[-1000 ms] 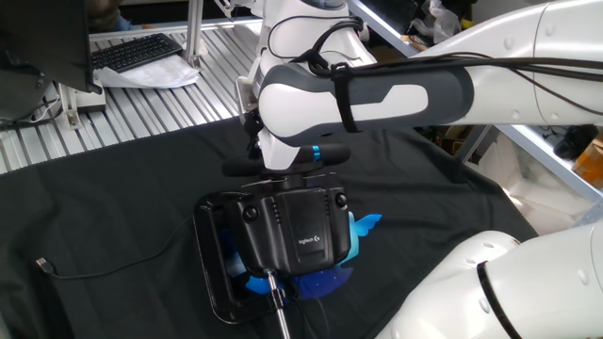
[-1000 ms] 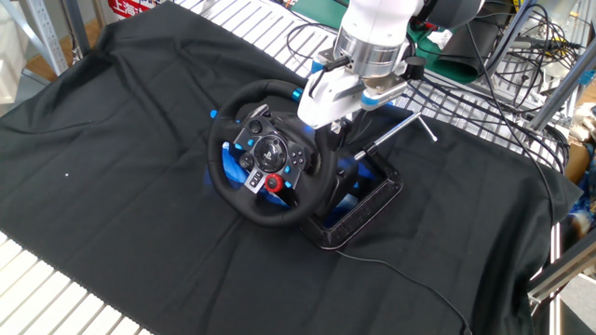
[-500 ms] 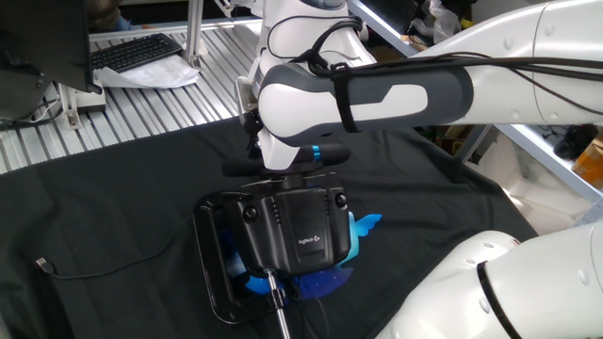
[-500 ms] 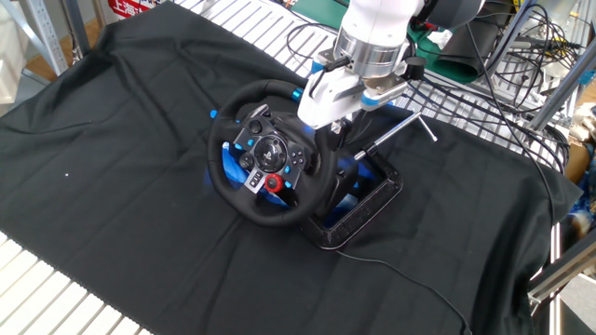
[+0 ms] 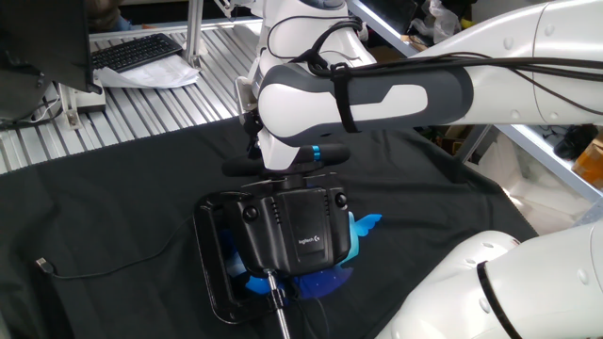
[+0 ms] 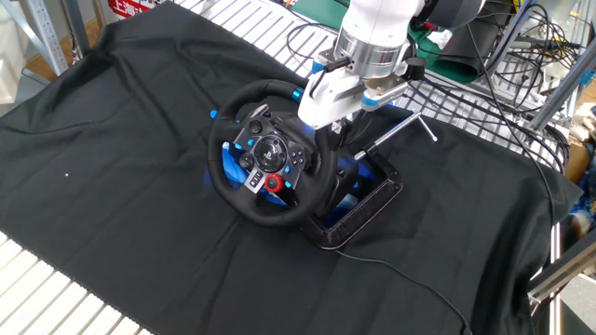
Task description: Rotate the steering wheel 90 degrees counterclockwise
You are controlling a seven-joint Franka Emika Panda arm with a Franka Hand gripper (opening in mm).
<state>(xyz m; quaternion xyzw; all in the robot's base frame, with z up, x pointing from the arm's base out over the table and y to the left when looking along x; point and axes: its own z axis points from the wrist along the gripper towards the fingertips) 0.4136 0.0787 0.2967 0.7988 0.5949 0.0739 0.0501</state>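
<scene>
Change since earlier frames: none visible; arm, claw and wheel sit in the same places in both views.
Wheel (image 6: pixel 264 164): black rim, tilted face toward the camera in the other fixed view; hub carries blue buttons and one red knob. In the fixed view from behind it shows edge-on as a thin dark bar (image 5: pixel 283 162) with a small blue band.
Wheel position: near the middle of the worktop, on the black cloth (image 6: pixel 121 186), mounted to the front of the housing.
Housing (image 5: pixel 300 231): boxy, black, white logo on its back; stands inside a flat black frame (image 5: pixel 209 273) lying on the cloth.
Claw (image 6: pixel 328 116): at the top right part of the rim, above the housing; white body pointing down.
Claw state: cannot tell; the fingertips are hidden behind the claw body and the rim in one view, and behind the arm in the other, so neither opening nor grip on the rim can be confirmed.
Arm (image 5: pixel 377 94): white and grey link crosses the fixed view just above the wheel.
Cable (image 5: pixel 122 264): thin, runs over the cloth from the frame toward the left edge.
Rod (image 6: pixel 396 130): thin metal, slanting up from the frame to the right of the claw.
Surroundings: keyboard (image 5: pixel 137 52) on the slatted worktop beyond the cloth.
</scene>
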